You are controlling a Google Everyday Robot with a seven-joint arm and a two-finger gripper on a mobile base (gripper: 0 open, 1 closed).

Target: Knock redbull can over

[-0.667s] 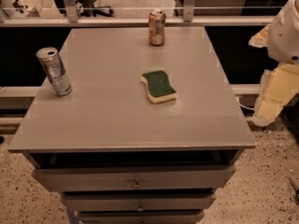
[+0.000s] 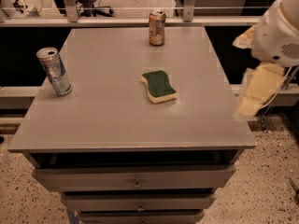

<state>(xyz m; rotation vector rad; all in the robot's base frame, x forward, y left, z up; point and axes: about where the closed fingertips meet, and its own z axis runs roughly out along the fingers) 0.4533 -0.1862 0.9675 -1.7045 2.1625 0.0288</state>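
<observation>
The redbull can (image 2: 54, 72) is seen upright near the desk's (image 2: 117, 120) left edge. The pincer (image 2: 256, 93) is held beyond the right edge, presumably pre-approach; it is fully open.

Slim silver-and-blue metal redbull can (image 2: 54, 72), silver top; shorter orange-brown metal can (image 2: 157, 27); curvy-edged sponge (image 2: 159, 86), dark green top over pale yellow base; flat matte grey tabletop (image 2: 117, 125), grey drawers (image 2: 135, 177) below; pale cream-yellow gripper (image 2: 251, 99) off right table edge, under white arm shell (image 2: 280, 31); beige speckled floor (image 2: 275, 185).
</observation>
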